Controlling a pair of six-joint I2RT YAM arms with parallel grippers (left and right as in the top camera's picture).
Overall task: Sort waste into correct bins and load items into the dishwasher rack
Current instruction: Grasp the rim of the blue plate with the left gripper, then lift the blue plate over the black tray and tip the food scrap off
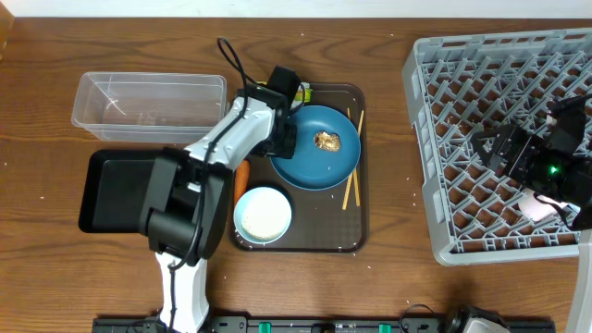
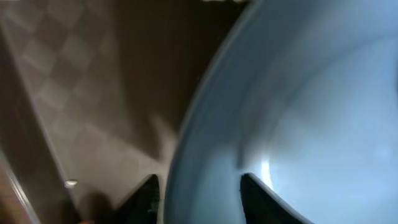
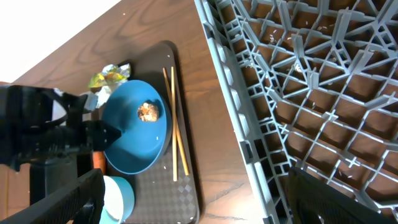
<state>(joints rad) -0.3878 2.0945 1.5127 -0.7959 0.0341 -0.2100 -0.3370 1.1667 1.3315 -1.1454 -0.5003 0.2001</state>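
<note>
The dark-blue plate (image 1: pixel 314 153) lies on the dark-brown serving tray (image 1: pixel 356 236) with a brown food lump (image 1: pixel 326 141) on it. My left gripper (image 1: pixel 285 139) is closing on the plate's left rim (image 2: pixel 205 186), one finger outside and one inside. An orange carrot piece (image 1: pixel 241 178) lies left of the plate, and a green-yellow wrapper (image 1: pixel 302 92) behind it. Chopsticks (image 1: pixel 351 180) lie right of the plate. A light-blue bowl with a white inside (image 1: pixel 263 214) stands at the tray's front. My right gripper (image 3: pixel 193 205) is open and empty over the grey rack (image 1: pixel 444 213).
The clear tub (image 1: pixel 148 102) stands at the back left, with the black tray (image 1: pixel 111 190) in front of it. A pale pink thing (image 1: pixel 541 205) lies in the rack, partly hidden under my right arm. Bare wood separates the serving tray and the rack.
</note>
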